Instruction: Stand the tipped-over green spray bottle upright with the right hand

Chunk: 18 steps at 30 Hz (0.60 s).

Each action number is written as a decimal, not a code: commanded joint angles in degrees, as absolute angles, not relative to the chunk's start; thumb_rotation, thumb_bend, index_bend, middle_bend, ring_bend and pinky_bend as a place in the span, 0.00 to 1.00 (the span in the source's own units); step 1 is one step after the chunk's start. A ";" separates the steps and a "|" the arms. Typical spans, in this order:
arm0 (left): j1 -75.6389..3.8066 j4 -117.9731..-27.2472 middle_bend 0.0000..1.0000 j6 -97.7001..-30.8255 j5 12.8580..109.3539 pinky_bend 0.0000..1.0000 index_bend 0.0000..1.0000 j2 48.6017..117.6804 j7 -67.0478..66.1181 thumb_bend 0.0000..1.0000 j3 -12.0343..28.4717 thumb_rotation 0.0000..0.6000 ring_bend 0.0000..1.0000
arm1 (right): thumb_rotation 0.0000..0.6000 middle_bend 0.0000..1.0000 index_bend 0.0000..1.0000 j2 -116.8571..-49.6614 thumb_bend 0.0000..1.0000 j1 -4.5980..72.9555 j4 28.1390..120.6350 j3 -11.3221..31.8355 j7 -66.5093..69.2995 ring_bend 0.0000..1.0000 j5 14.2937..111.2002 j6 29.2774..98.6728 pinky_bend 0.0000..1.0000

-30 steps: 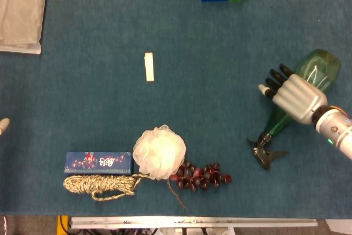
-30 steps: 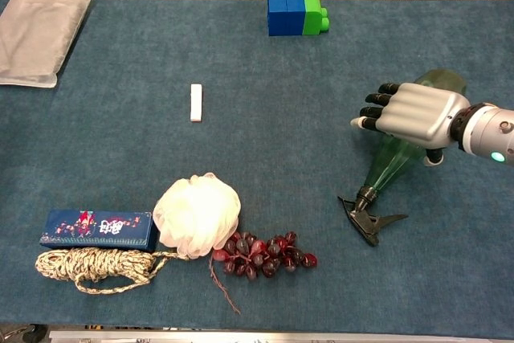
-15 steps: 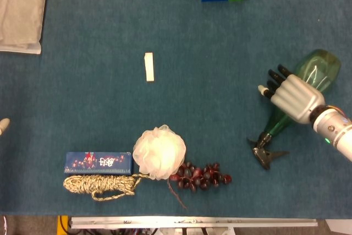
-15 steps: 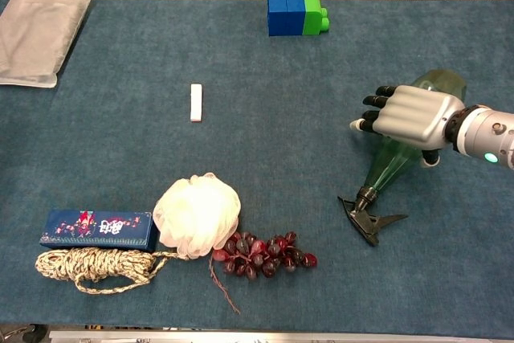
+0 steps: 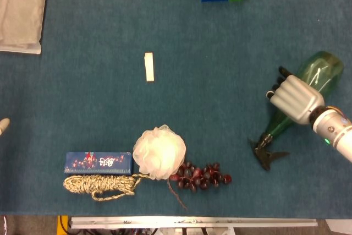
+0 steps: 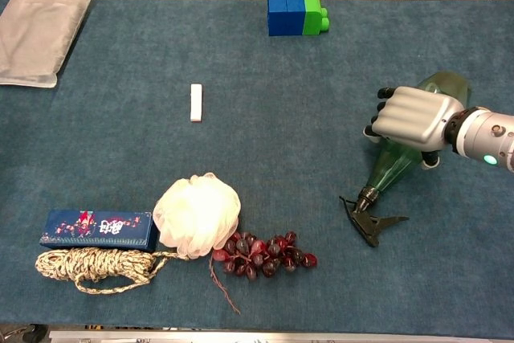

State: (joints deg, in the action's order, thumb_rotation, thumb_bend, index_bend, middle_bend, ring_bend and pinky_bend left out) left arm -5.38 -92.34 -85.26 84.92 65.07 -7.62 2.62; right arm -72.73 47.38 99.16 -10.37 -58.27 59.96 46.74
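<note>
Translucent green plastic spray bottle (image 5: 313, 78) (image 6: 401, 162) with black trigger nozzle (image 5: 265, 154) (image 6: 367, 222), lying tipped on the blue cloth-covered counter (image 5: 220, 81) (image 6: 281, 102) at about 3 o'clock; base toward 1 o'clock, nozzle toward 7 o'clock. No label legible on it. The silver right hand (image 5: 292, 97) (image 6: 408, 116) lies over the bottle's mid-body, fingers curled around it; whether the grip is firm cannot be told. Toward 7 o'clock: dark red grape bunch (image 5: 201, 175) (image 6: 263, 252), white mesh bath puff (image 5: 159, 151) (image 6: 197, 214), dark blue printed box (image 5: 98, 162) (image 6: 96, 229), writing unreadable.
</note>
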 commanded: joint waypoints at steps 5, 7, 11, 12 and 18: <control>-5.37 -92.33 0.00 -85.26 84.91 0.00 0.00 65.08 -7.62 0.00 2.62 1.00 0.00 | 1.00 0.51 0.46 -72.89 0.00 47.19 98.72 -10.63 -56.99 0.38 61.00 47.52 0.18; -5.37 -92.32 0.00 -85.27 84.92 0.00 0.00 65.08 -7.60 0.00 2.61 1.00 0.00 | 1.00 0.52 0.48 -72.96 0.00 47.04 98.45 -10.64 -56.27 0.39 61.60 47.75 0.19; -5.38 -92.34 0.00 -85.27 84.93 0.00 0.00 65.08 -7.60 0.00 2.62 1.00 0.00 | 1.00 0.55 0.50 -72.86 0.00 46.56 97.95 -10.50 -54.29 0.41 62.93 48.23 0.21; -5.38 -92.33 0.00 -85.26 84.92 0.00 0.00 65.08 -7.61 0.00 2.62 1.00 0.00 | 1.00 0.55 0.51 -72.73 0.00 46.46 97.94 -10.43 -53.80 0.42 63.19 48.33 0.21; -5.39 -92.33 0.00 -85.25 84.91 0.00 0.00 65.08 -7.62 0.00 2.63 1.00 0.00 | 1.00 0.57 0.53 -71.33 0.00 45.61 98.64 -9.80 -49.58 0.43 65.02 48.96 0.22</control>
State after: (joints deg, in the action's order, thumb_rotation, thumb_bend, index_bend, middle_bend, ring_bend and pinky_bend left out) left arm -5.39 -92.33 -85.25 84.91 65.08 -7.61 2.63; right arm -71.80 45.93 98.38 -10.04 -50.48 64.42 48.69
